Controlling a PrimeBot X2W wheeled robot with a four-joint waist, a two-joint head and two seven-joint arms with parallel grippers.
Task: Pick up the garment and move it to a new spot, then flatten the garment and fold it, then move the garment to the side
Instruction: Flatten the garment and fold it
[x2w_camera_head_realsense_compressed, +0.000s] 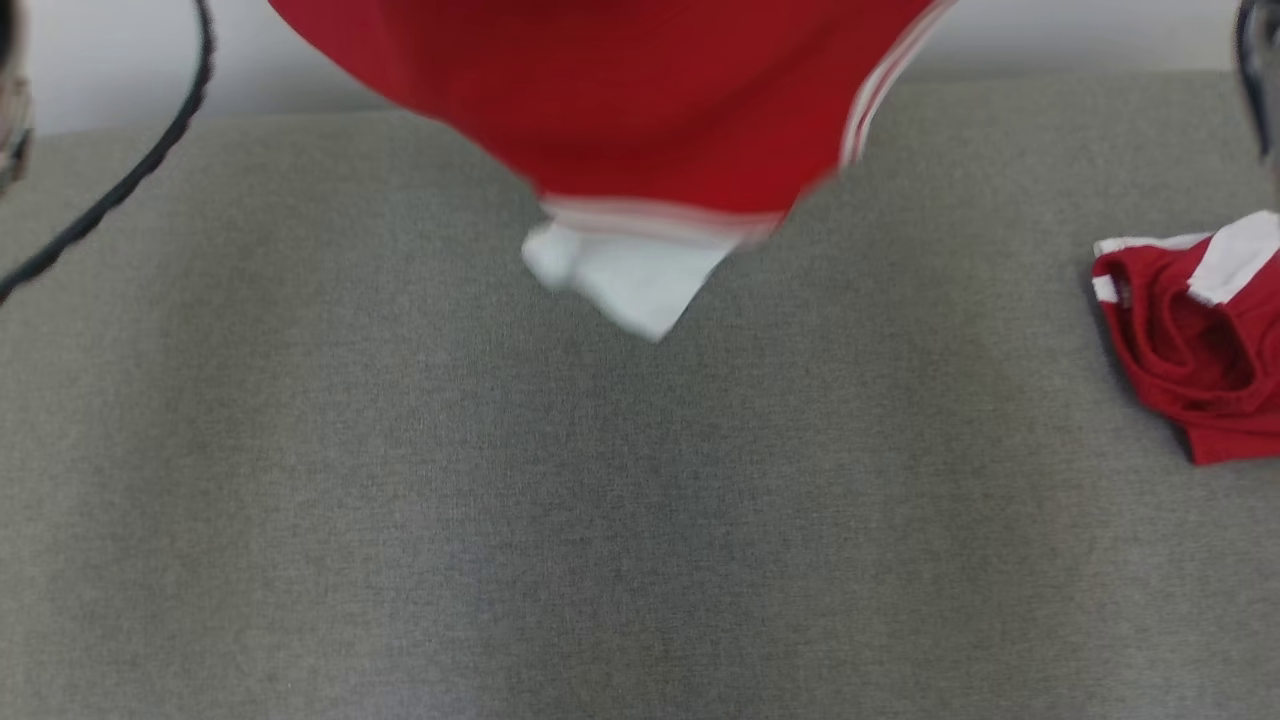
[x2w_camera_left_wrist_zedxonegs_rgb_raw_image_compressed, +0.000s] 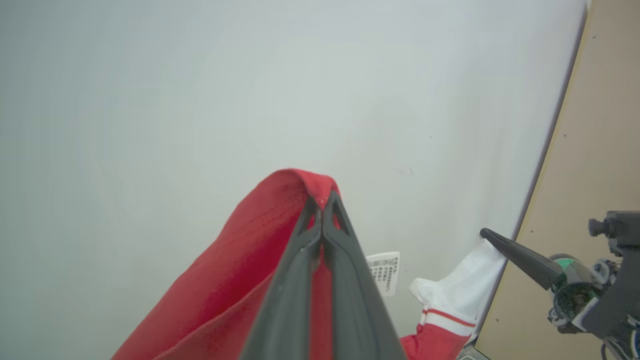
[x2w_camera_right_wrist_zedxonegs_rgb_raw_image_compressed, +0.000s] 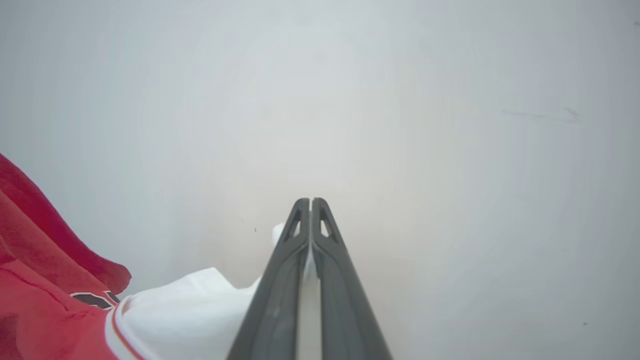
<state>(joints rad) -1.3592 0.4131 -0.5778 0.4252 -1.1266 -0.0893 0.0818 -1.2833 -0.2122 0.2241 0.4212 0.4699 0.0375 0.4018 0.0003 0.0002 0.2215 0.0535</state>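
Red garment (x2w_camera_head_realsense_compressed: 640, 100) w/ white trim hangs in mid-air above grey cloth surface (x2w_camera_head_realsense_compressed: 400, 520); left gripper (x2w_camera_left_wrist_zedxonegs_rgb_raw_image_compressed: 324, 212) closed, pinching its red edge; right gripper (x2w_camera_right_wrist_zedxonegs_rgb_raw_image_compressed: 311, 212) closed on its white part; pick-up looks done, prob. mid-carry; laying down, flattening, folding, shifting aside all left; 2nd garment (x2w_camera_head_realsense_compressed: 1190, 340), also red, lies crumpled at surface's right.
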